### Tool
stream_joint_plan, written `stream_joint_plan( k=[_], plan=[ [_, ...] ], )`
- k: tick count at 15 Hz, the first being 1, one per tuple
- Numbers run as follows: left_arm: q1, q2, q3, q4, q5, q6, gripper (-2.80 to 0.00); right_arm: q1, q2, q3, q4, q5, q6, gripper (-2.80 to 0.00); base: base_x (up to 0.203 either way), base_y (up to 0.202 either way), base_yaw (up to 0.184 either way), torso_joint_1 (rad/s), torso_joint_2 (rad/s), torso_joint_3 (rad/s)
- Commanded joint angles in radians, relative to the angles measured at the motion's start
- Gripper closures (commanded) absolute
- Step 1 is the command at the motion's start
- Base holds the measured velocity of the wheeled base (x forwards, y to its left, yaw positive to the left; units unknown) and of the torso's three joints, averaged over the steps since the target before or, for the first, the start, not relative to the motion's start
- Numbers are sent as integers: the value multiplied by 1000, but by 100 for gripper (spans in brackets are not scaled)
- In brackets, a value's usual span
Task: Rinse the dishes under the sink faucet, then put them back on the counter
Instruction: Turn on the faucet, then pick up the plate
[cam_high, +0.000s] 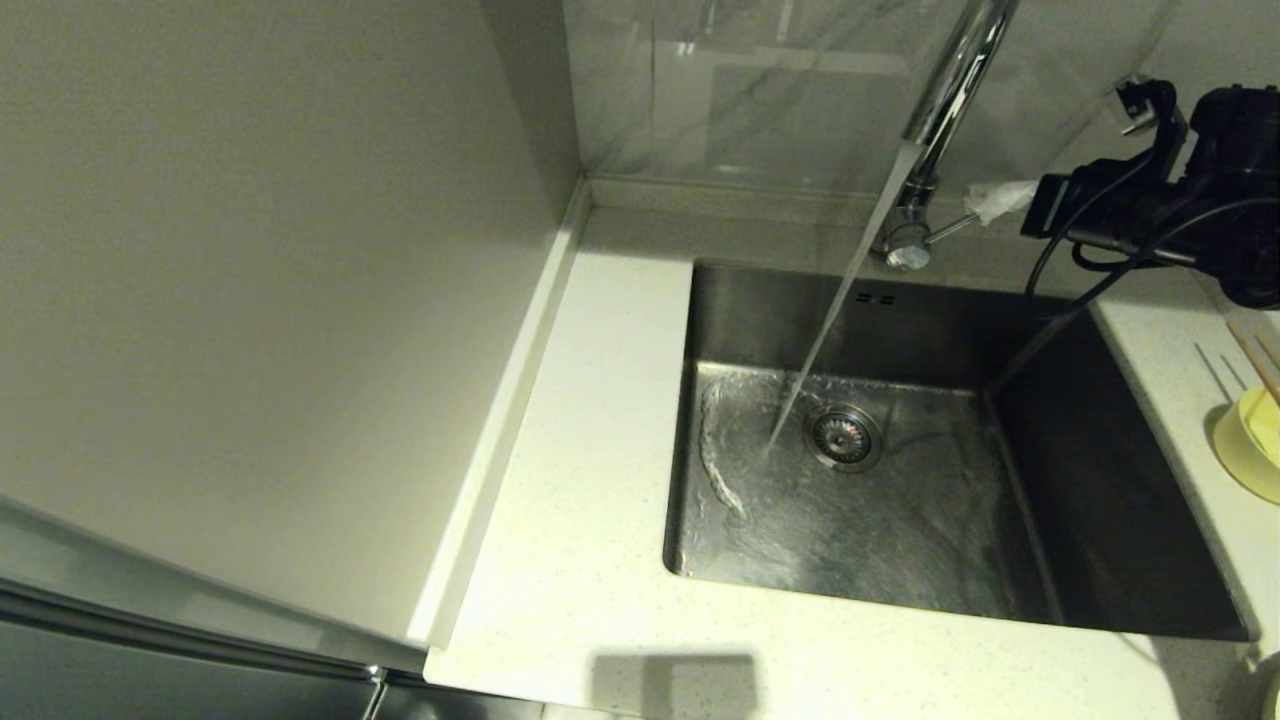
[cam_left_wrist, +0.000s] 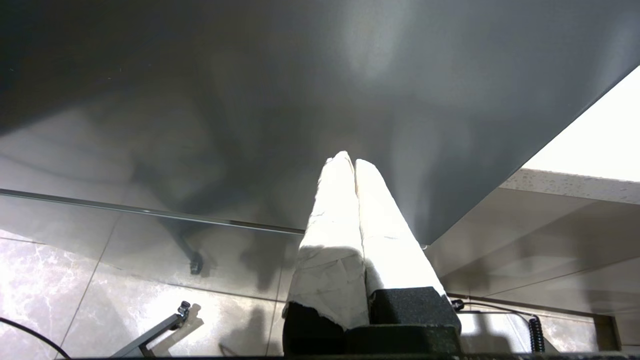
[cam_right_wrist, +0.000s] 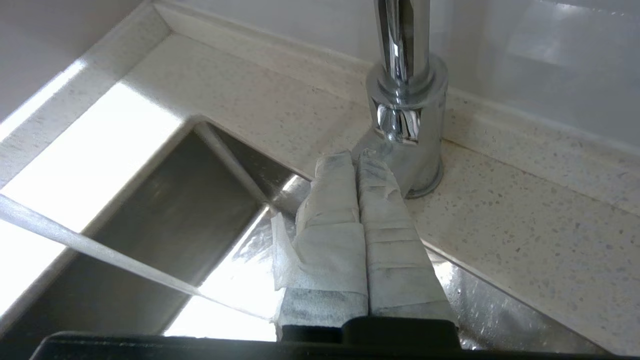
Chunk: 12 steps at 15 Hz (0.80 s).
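Head view: water streams from the faucet (cam_high: 950, 90) into the sink (cam_high: 1100, 520), landing just beside the drain strainer (cam_high: 845, 437). The right gripper (cam_high: 990, 203), fingers pressed together, sits at the tip of the faucet's lever (cam_high: 948, 230). On the tabletop (cam_high: 590, 420), right of the sink, the yellow bowl (cam_high: 1255, 440) rests at the frame edge with chopsticks (cam_high: 1252, 360) lying just behind it. The plate isn't in view.

Left wrist view: the left gripper (cam_left_wrist: 354, 161) is closed, holding nothing, parked low beside a dark cabinet front (cam_left_wrist: 320, 100) above the tiled floor (cam_left_wrist: 60, 290).

Right wrist view: the closed right gripper's wrapped fingers (cam_right_wrist: 380, 185) sit right at the faucet's chrome base (cam_right_wrist: 415, 115); whether they touch it, I can't tell.
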Motion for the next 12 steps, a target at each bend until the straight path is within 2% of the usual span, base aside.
stream_joint_plan(
  k=[1,3,5,8,10,12],
  plan=[
    [0,-2,0,0,1,-1,0,-1,-18,-57,67,1,-1,0,0,0,0,0,0,0],
    [0,-2,0,0,1,-1,0,-2,-43,-110,148,-10,-1,0,0,0,0,0,0,0],
    [0,-2,0,0,1,-1,0,-3,-67,-140,284,-76,-2,0,0,0,0,0,0,0],
    [0,-2,0,0,1,-1,0,1,-120,-163,606,-265,-32,0,0,0,0,0,0,0],
    [0,-2,0,0,1,-1,0,1,-168,-166,852,-310,-44,0,0,0,0,0,0,0],
    [0,-2,0,0,1,-1,0,-16,-233,-159,1040,-368,-49,0,0,0,0,0,0,0]
  ],
)
